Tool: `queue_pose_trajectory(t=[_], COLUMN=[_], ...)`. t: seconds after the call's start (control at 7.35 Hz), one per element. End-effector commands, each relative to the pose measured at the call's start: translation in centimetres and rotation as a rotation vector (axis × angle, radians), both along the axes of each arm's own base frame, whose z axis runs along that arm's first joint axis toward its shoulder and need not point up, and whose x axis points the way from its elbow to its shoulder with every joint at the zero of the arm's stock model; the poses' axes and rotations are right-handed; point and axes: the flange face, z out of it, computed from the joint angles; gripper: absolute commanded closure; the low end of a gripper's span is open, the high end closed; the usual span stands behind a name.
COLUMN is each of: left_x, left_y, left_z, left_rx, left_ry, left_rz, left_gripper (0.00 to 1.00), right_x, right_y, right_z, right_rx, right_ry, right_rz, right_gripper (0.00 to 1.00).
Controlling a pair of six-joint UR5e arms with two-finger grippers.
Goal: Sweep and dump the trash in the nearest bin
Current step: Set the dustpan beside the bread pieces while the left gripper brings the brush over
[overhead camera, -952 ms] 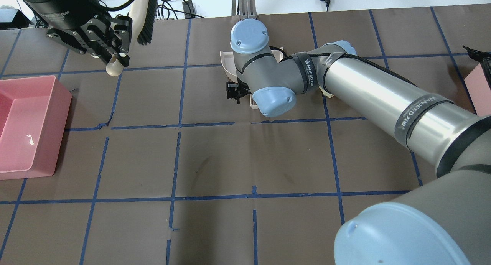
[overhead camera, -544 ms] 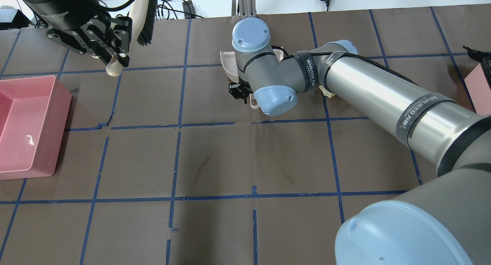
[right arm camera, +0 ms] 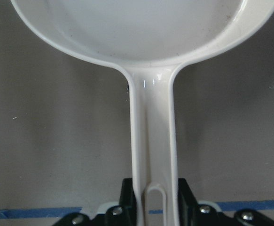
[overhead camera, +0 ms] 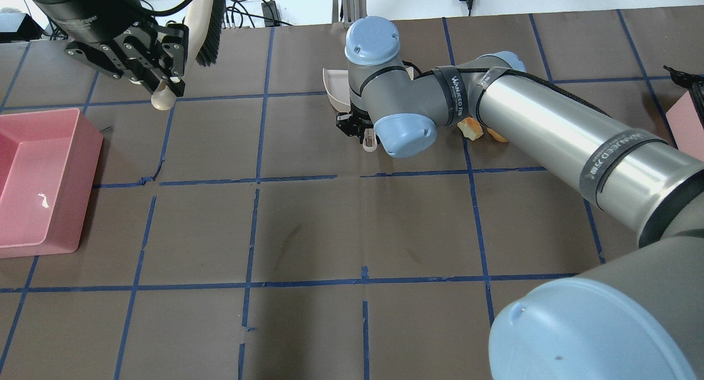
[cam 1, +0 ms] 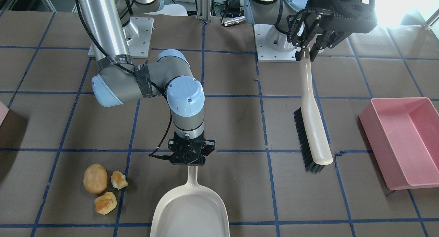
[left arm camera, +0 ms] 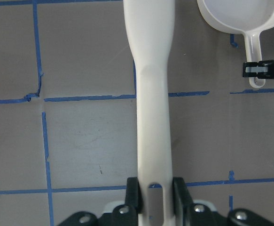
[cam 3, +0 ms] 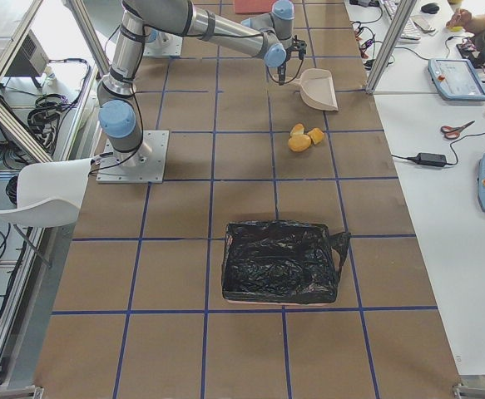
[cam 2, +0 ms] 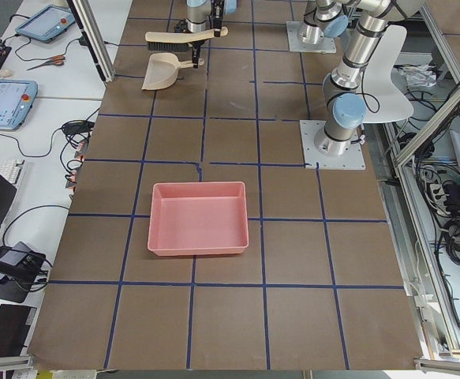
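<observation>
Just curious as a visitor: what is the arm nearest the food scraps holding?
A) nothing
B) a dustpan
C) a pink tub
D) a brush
B: the right tool grips the handle of the cream dustpan beside the trash; the brush is in the left tool.
</observation>
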Motion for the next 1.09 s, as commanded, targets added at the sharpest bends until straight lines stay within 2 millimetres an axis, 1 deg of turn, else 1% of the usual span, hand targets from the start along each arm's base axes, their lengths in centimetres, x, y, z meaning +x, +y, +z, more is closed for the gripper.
queue_pose_trajectory(t=[0.0, 0.14, 0.27, 0.41, 0.68, 0.82, 0.95], left_x=[0.0, 0.0, 0.0, 0.0, -0.2, -0.9, -2.9], left_y=[0.0, 0.0, 0.0, 0.0, 0.2, 0.1, 0.4], left_z=[0.0, 0.0, 0.1, 0.0, -0.1, -1.0, -1.5], left_rx=[0.001, 0.001, 0.001, 0.003, 0.012, 0.032, 0.047], left_ry=[0.000, 0.000, 0.000, 0.000, 0.000, 0.003, 0.003], left_rz=[0.001, 0.001, 0.001, 0.001, -0.003, -0.020, -0.057], left_gripper=[1.00, 1.00, 1.00, 1.00, 1.00, 1.00, 1.00], right_x=[-3.7, -7.1, -10.7, -14.0, -22.0, -25.3, -29.5], right_y=[-1.7, -2.7, -3.5, -3.6, -2.4, -1.7, -1.4], right_z=[3.3, 6.8, 9.9, 12.1, 16.8, 18.2, 19.2], right_rx=[-0.023, -0.009, -0.003, 0.003, 0.013, 0.034, 0.045], right_ry=[0.004, 0.019, 0.036, 0.063, 0.119, 0.117, 0.133], right_rz=[0.029, 0.095, 0.176, 0.244, 0.412, 0.471, 0.562], right_gripper=[0.95, 0.95, 0.95, 0.95, 0.96, 0.96, 0.96])
